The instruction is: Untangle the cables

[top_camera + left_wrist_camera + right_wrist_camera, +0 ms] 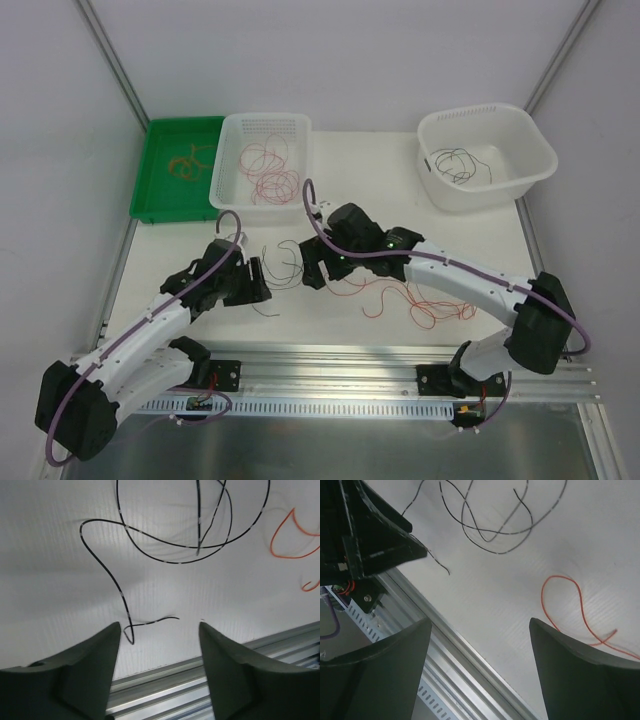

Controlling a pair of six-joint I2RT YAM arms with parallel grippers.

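You have left gripper (159,625) and right gripper (480,622) both spread wide, holding nothing; black cable (122,596) loops upper centre, red cable (560,576) mid-right of right wrist view

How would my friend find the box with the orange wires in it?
Look along the far edge of the table, where three containers stand in a row. Go to the left end, beside the basket of red wires. That tray is the only green one; the basket and the tub are white.
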